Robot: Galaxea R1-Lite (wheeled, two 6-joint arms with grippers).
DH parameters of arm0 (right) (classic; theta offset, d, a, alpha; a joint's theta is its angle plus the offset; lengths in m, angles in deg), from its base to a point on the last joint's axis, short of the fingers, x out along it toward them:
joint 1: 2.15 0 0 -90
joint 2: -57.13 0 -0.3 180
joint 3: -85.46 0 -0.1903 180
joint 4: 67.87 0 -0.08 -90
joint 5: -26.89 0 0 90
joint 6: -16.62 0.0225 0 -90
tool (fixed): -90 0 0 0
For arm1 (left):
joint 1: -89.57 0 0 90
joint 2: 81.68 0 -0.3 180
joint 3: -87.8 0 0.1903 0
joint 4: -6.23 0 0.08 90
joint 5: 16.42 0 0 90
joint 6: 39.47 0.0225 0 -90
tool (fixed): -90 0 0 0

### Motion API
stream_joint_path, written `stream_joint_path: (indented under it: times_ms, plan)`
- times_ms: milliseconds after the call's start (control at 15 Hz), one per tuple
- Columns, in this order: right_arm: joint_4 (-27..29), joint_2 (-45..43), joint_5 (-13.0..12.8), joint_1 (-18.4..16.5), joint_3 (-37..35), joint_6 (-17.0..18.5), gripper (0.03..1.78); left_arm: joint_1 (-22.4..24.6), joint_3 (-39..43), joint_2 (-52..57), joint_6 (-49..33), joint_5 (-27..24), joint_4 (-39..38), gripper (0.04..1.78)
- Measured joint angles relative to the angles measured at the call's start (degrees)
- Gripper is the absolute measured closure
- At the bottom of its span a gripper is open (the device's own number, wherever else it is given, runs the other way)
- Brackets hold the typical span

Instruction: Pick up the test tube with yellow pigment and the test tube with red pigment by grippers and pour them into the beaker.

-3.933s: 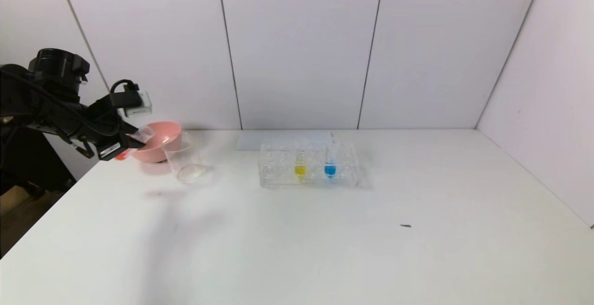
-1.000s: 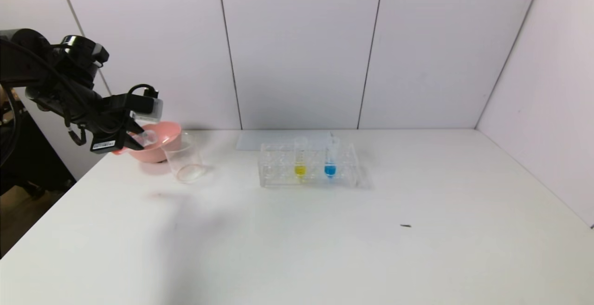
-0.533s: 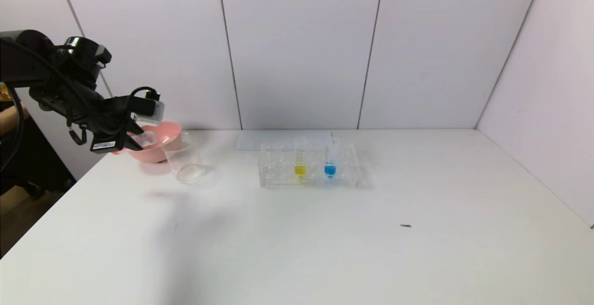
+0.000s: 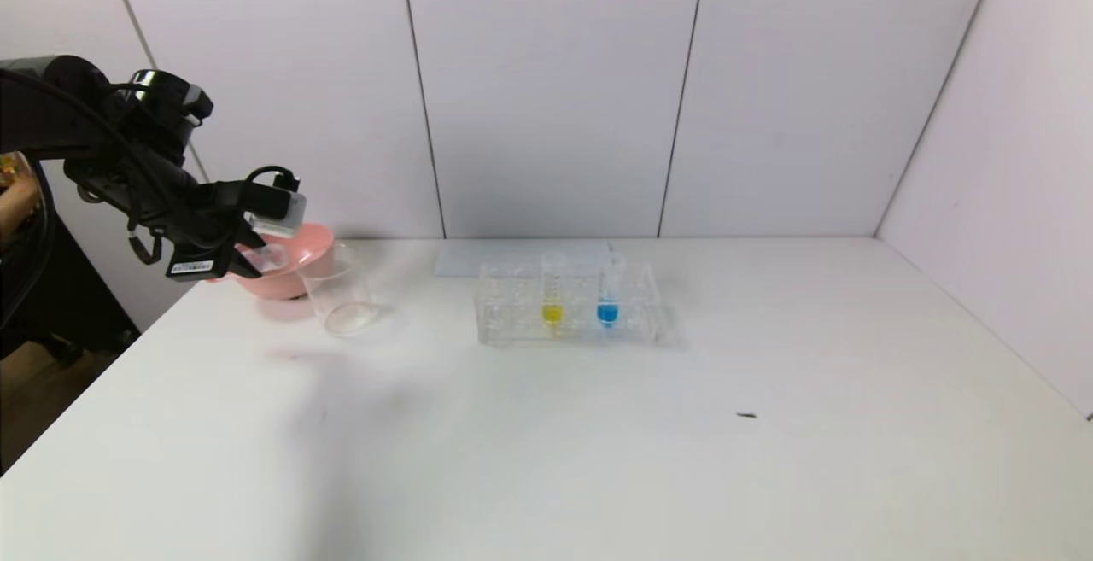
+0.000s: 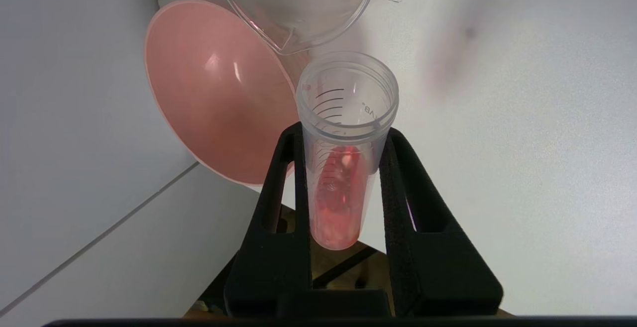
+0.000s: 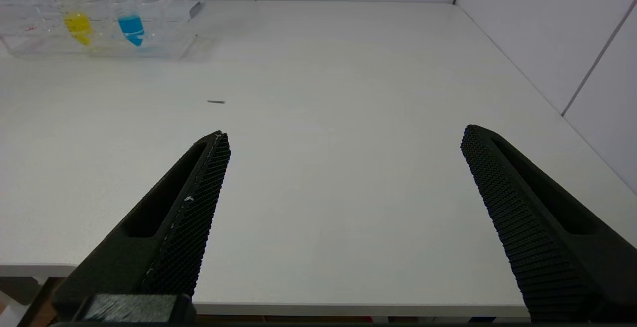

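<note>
My left gripper (image 4: 253, 264) is shut on the test tube with red pigment (image 4: 271, 255), held tilted at the table's far left, above the pink bowl. In the left wrist view the jaws (image 5: 343, 135) clamp the tube (image 5: 343, 177) just below its open mouth, which points toward the beaker's rim (image 5: 298, 23); red liquid lies along the tube's lower part. The beaker (image 4: 339, 292) stands upright just right of the tube. The test tube with yellow pigment (image 4: 552, 292) stands in the clear rack (image 4: 512, 322), also seen in the right wrist view (image 6: 74, 16). My right gripper (image 6: 343, 138) is open and empty near the table's front edge.
A pink bowl (image 4: 295, 275) sits behind and left of the beaker, touching or nearly touching it, and shows in the left wrist view (image 5: 219, 93). A blue-liquid tube (image 4: 607, 296) stands beside the yellow one. A small dark speck (image 4: 746, 415) lies on the white table (image 4: 598, 458). Walls close in behind and right.
The left gripper has turned in place with the red tube. The rack and beaker have not moved.
</note>
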Motion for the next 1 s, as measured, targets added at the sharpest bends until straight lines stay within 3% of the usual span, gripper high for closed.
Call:
stream_joint_path:
  times_ms: [1000]
  plan:
    - [0.0,0.0,0.0,0.0,0.0,0.0,0.11,-3.2,-0.7,-0.8,0.0,6.0,-1.2,1.39]
